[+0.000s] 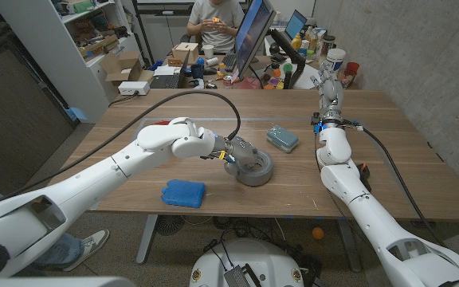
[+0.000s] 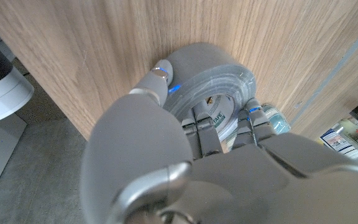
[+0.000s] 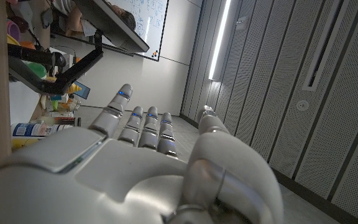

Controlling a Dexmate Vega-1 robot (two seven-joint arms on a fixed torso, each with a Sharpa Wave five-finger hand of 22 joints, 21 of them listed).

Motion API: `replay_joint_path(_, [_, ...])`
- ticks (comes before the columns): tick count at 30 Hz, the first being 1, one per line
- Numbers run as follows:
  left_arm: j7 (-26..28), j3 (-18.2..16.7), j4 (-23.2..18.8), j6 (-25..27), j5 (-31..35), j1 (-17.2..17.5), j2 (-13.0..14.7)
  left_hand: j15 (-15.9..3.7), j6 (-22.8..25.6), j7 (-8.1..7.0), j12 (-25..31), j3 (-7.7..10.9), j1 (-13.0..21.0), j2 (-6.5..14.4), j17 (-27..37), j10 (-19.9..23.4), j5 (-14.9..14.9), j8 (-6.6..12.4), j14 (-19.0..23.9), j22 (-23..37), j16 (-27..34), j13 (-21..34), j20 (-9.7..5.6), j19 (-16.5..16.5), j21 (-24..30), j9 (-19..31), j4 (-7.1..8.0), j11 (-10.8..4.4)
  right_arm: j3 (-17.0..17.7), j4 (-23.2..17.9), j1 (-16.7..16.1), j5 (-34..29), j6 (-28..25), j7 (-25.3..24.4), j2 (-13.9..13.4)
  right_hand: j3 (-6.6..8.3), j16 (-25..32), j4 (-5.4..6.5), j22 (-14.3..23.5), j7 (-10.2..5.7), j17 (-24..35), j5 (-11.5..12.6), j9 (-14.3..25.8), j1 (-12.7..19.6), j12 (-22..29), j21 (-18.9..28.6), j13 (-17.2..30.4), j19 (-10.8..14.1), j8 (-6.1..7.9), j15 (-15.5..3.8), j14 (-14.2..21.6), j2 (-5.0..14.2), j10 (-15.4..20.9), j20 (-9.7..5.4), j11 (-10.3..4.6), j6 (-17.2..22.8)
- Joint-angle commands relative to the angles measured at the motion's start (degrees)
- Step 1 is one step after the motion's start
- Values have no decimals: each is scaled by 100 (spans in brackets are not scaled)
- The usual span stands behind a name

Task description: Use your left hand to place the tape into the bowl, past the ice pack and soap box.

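The tape (image 1: 253,168), a grey roll lying flat on the wooden table (image 1: 389,159), sits near the middle of the table, toward the front edge. The left hand (image 1: 228,151) is on it: in the left wrist view its fingers (image 2: 159,78) reach down over the roll (image 2: 213,93), one on the outer wall and others at the hole in the middle, so the hand grips the tape while the roll still lies on the wood.

No bowl can be made out on the table in these pictures.

Just behind and to the right of the tape lies a pale teal soap box (image 1: 282,139), apart from the roll. In front and to the left of the tape, close to the table's front edge, lies a blue ice pack (image 1: 183,193), also apart from it. Something red (image 1: 159,124) peeks out from behind the left arm; what it is cannot be told.

The right hand (image 1: 330,88) stands raised over the far right part of the table, well apart from the tape. In the right wrist view its fingers (image 3: 143,127) are stretched out side by side with nothing between them.

Beyond the far edge there is a screen (image 1: 253,36), boxes, bottles and a seated person (image 1: 213,20).
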Motion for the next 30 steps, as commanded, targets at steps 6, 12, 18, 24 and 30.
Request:
replay_joint_path(6, [48,39,-56,364,-111,-78,57,-2949,1566,-361,329,10,332,330,160,1555,26,39,6137,127,787,703,-1536,4974,1264,106,72,-854,1,-34,-15,-3,-98,-46,-13,-18,28,-4,13,-39,11,10,24,-8,9,23,36,-19,-22,36,25,-21,33,0,-33,19])
replay_joint_path(12, [-27,66,-51,371,-129,-133,63,-2941,1563,-348,344,9,368,319,185,1575,22,39,6141,123,780,755,-1534,4945,1276,104,53,-864,-7,-60,-27,-21,-125,-57,-22,-24,29,-2,13,-37,11,10,24,-13,11,24,37,-20,-20,19,26,-19,36,0,-38,22])
replay_joint_path(18, [-26,66,-58,367,-114,-157,86,-2940,1545,-351,352,-4,374,328,219,1575,14,33,6145,121,782,807,-1527,4931,1296,105,64,-865,-18,-139,-53,-52,-193,-102,-43,-27,30,-3,13,-35,10,11,24,-15,14,25,37,-18,-21,21,29,-21,44,0,-33,22])
replay_joint_path(24, [-16,38,-84,371,-121,-176,109,-2940,1541,-344,356,-5,378,336,233,1573,11,35,6145,119,769,851,-1523,4917,1314,108,71,-852,-24,-196,-66,-82,-233,-136,-62,-32,30,-2,13,-37,10,11,25,-19,13,27,37,-17,-19,31,30,-20,43,0,-32,26])
replay_joint_path(30, [-51,13,-121,427,-111,-185,123,-2942,1530,-360,365,-11,395,331,257,1580,6,38,6142,117,759,908,-1513,4888,1333,117,64,-849,-42,-204,-45,-83,-248,-116,-71,-35,30,-1,13,-28,10,11,25,-22,15,28,38,-17,-21,29,30,-18,49,-1,-30,22])
